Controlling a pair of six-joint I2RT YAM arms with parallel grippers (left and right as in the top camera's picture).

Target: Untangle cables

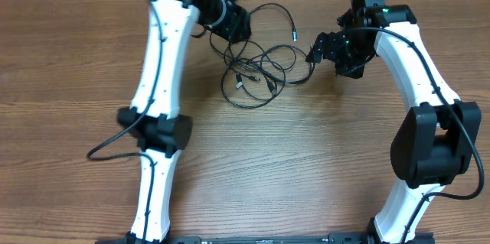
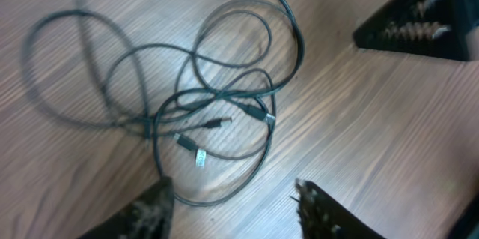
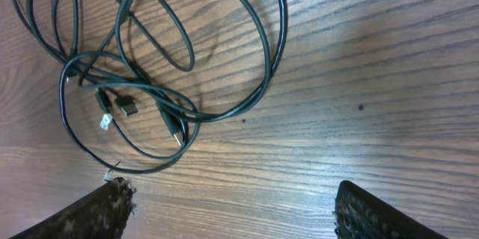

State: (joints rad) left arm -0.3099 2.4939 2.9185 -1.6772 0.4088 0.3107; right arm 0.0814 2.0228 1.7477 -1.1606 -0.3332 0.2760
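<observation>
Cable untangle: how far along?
Done: nothing visible; the cables lie in one heap of overlapping loops on the table. In hand: nothing; left tool and right tool are both open and empty. Left: separating every cord.

Wood-grain table point(image 1: 291, 160), brown, grain running left to right in the overhead view. Lighting even, mild sheen. Two dark specks point(image 3: 360, 107) on the surface.
</observation>
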